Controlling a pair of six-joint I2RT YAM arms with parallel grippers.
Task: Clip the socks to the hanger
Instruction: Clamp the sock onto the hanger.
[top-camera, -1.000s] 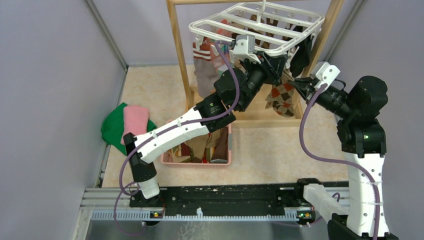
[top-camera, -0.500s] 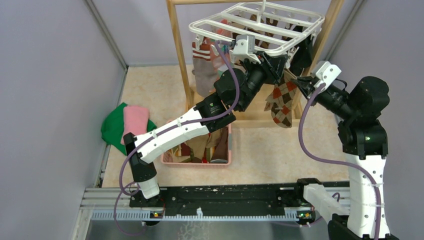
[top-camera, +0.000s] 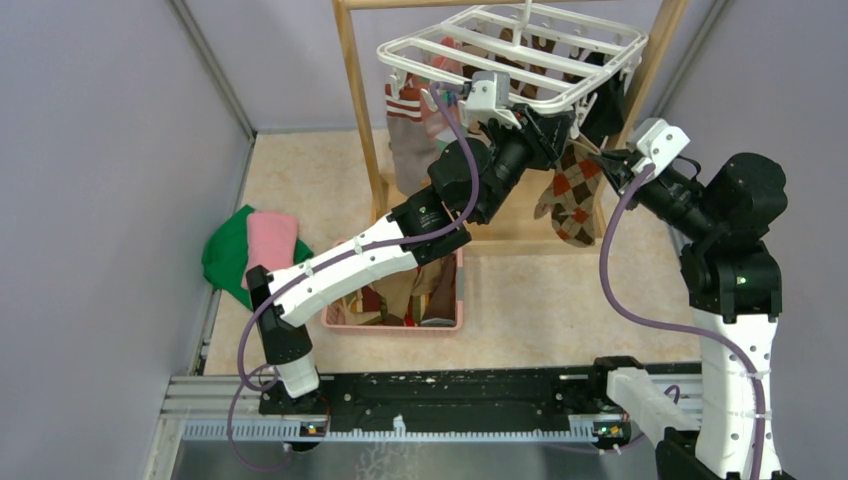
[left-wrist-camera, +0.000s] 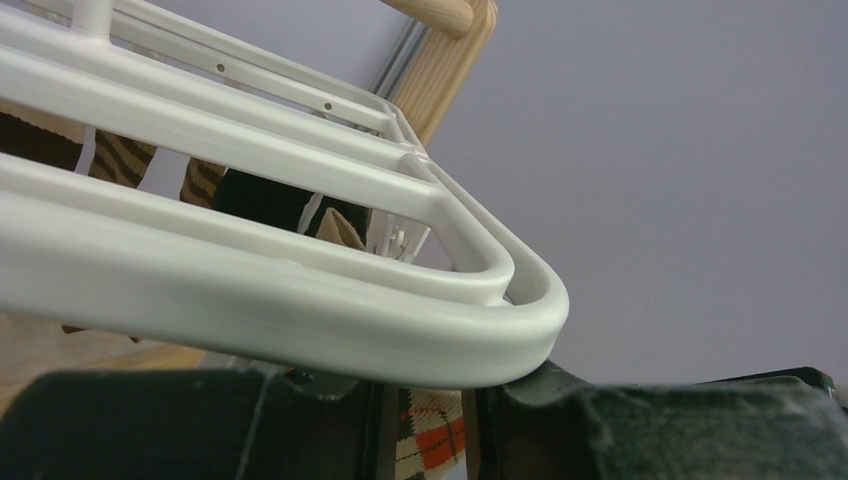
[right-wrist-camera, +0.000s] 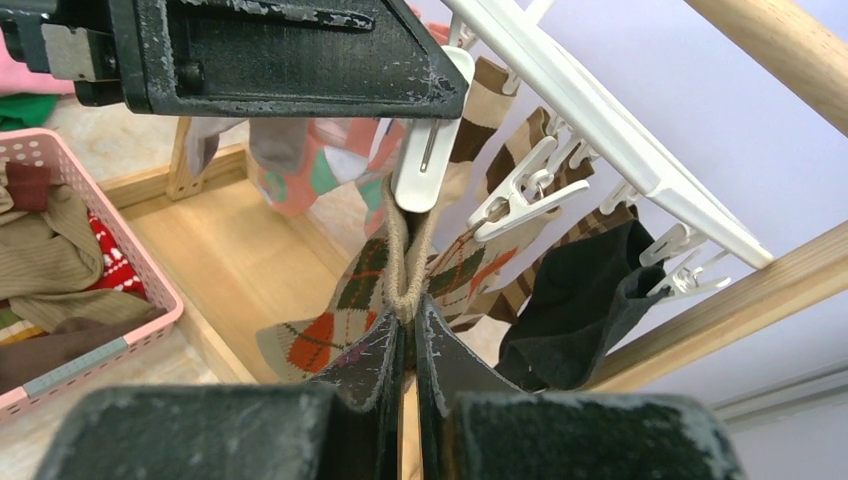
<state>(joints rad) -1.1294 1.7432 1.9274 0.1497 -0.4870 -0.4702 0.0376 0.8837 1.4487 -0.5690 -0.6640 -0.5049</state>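
The white hanger (top-camera: 520, 52) hangs from a wooden stand, its corner rim (left-wrist-camera: 300, 310) filling the left wrist view. My left gripper (top-camera: 560, 125) sits right under that corner, shut on a white clip (right-wrist-camera: 428, 150). Between its fingers (left-wrist-camera: 425, 430) the brown-orange argyle sock (left-wrist-camera: 432, 440) shows. My right gripper (right-wrist-camera: 408, 318) is shut on that sock's cream cuff, which runs up into the clip's mouth. The argyle sock (top-camera: 572, 200) dangles below the hanger's right front. A black sock (right-wrist-camera: 580, 300) and striped socks (top-camera: 405, 130) hang clipped nearby.
A pink basket (top-camera: 395, 322) holding more socks lies under the left arm. Folded green and pink cloths (top-camera: 250, 245) lie on the floor at left. Wooden stand posts (top-camera: 360, 130) flank the hanger, with grey walls on both sides.
My right gripper has shifted slightly right and up with the argyle sock, and the sock's foot has swung right. The left arm has stayed put.
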